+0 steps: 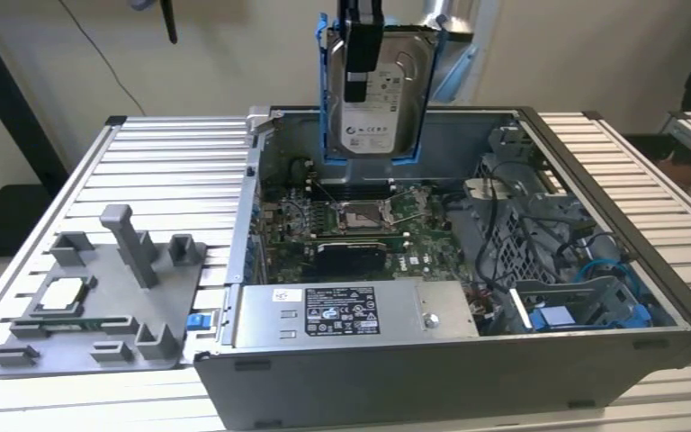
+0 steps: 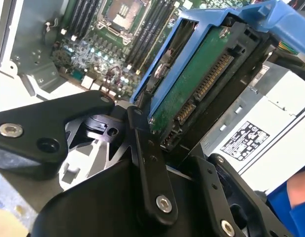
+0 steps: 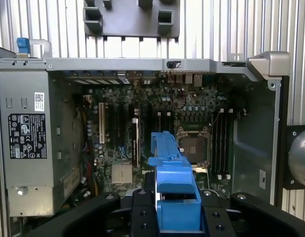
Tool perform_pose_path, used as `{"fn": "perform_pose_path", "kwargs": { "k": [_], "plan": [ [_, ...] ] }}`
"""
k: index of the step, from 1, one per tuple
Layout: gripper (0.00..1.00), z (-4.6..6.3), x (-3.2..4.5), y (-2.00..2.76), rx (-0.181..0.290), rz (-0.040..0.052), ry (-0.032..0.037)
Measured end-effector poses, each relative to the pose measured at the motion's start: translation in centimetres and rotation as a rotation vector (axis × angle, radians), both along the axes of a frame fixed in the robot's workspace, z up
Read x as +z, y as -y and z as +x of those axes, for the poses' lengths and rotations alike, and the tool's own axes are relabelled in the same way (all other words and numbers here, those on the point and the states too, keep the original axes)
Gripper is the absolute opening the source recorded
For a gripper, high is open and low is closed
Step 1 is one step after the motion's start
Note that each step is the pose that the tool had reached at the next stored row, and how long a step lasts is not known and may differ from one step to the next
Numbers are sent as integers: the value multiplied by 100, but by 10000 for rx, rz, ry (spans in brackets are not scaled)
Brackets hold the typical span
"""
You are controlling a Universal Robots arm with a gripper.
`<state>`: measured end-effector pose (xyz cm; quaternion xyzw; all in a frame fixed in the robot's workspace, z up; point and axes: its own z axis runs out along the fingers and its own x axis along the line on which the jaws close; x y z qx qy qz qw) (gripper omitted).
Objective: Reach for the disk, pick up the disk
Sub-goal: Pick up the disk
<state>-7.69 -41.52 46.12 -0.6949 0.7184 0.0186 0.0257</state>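
- Exterior view, from its left: a grey fixture plate (image 1: 100, 310) lies on the slatted table (image 1: 166, 162) at about 8 o'clock, with the open computer case (image 1: 466, 360) beside it.
- At 12 o'clock the disk (image 1: 381, 90) hangs upright above the case, clear of the motherboard (image 1: 345, 225).
- The gripper (image 1: 359, 54) has its jaws clamped on the disk's top edge.
- Judged risk: the hold is narrow, so a swing could slip the disk onto the motherboard.

My gripper (image 1: 358, 54) is running off the exterior view's upper edge, its fingers (image 1: 362, 63) covering part of the disk (image 1: 376, 94) label; label print is reading too small.
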Motion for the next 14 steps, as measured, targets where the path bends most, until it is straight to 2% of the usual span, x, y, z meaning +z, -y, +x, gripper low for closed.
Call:
{"fn": "perform_pose_path", "kwargs": {
  "k": [5,14],
  "plan": [
    [0,5,1,126,-6,-2,-2],
    [0,8,0,395,-13,0,0]
  ]
}}
